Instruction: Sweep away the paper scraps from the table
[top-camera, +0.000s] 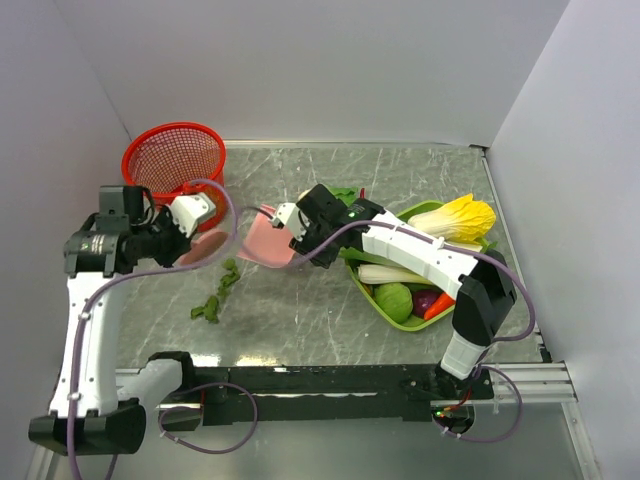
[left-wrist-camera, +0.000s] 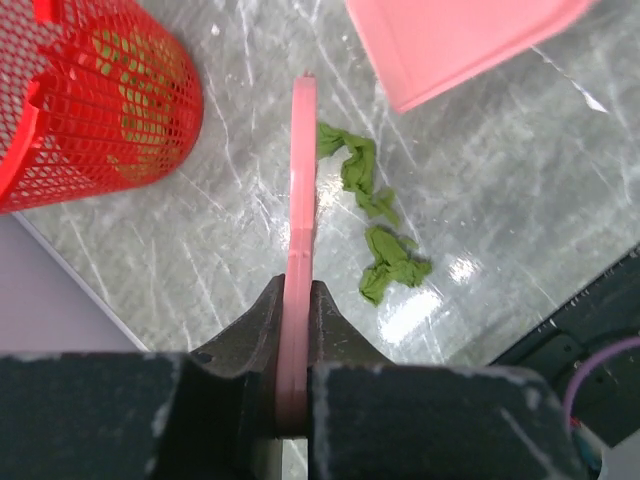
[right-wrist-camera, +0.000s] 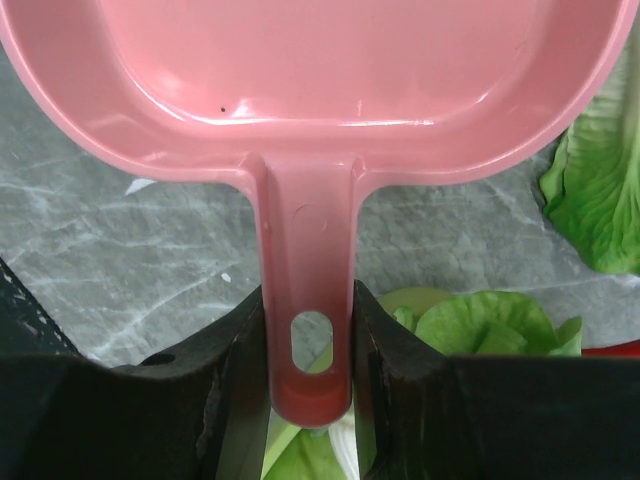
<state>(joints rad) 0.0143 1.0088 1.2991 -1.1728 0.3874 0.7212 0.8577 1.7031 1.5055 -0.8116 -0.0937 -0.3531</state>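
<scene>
Left end effector (left-wrist-camera: 295, 330) pinches one thin pink plastic blade (left-wrist-camera: 302, 200); right end effector (right-wrist-camera: 308, 330) grips one pink plastic dustpan (right-wrist-camera: 320, 70) by its handle. Two clumps of dark green crumpled paper scraps (left-wrist-camera: 390, 262) lie on the grey marbled counter (left-wrist-camera: 500, 180) beside the blade.

Plain white walls (top-camera: 330, 70) close in on three sides of the grey-green marbled desk (top-camera: 300, 320). A metal frame (top-camera: 530, 375) edges it. Soft glare on top.

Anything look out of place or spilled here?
Only the paper scraps: loose on the table beside the pink paddle in the left gripper, short of the dustpan in the right gripper. Nothing tipped or broken.
</scene>
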